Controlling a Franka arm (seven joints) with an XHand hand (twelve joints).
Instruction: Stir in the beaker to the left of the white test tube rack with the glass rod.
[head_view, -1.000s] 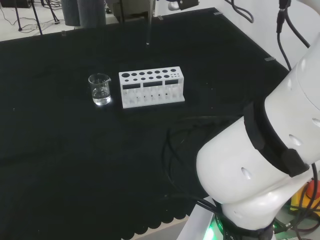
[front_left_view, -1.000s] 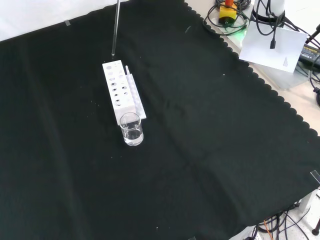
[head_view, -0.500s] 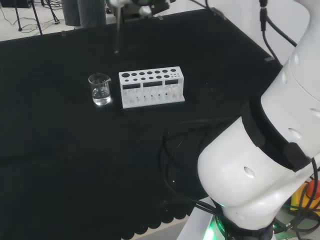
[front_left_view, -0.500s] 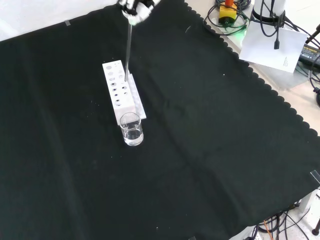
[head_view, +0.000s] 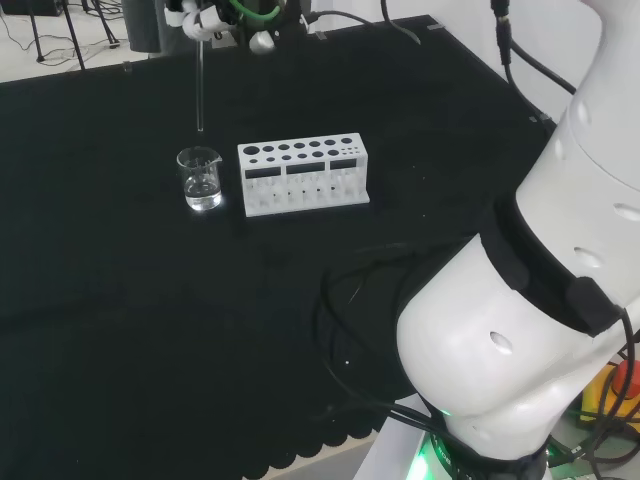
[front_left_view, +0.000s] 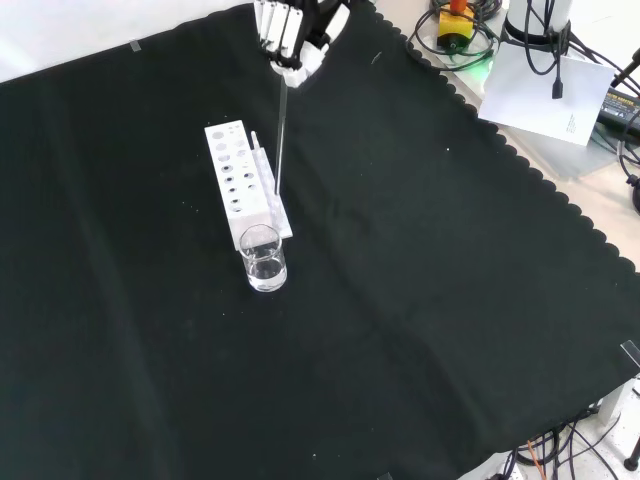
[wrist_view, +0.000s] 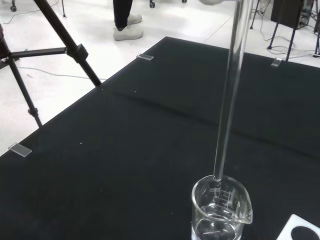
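A small clear glass beaker (head_view: 200, 178) with a little clear liquid stands on the black cloth, left of the white test tube rack (head_view: 303, 175) in the head view. In the front view the beaker (front_left_view: 263, 258) sits just below the rack (front_left_view: 244, 182). The hand (head_view: 203, 18) is shut on the top of a long glass rod (head_view: 199, 90), which hangs upright. The rod's lower tip is a little above the beaker's rim and outside the liquid. In the wrist view the rod (wrist_view: 229, 95) ends right over the beaker (wrist_view: 221, 209). The front view shows the hand (front_left_view: 292, 35) and rod (front_left_view: 281, 135).
The arm's big white links (head_view: 520, 300) take up the right of the head view. Cables and a yellow and red device (front_left_view: 455, 25) lie beyond the cloth's scalloped edge in the front view. A black tripod (wrist_view: 50, 50) stands on the floor off the bench.
The hand has carried the rod leftward in the head view, from beyond the rack to above the beaker. In the front view it came down into sight. Beaker and rack have stayed put.
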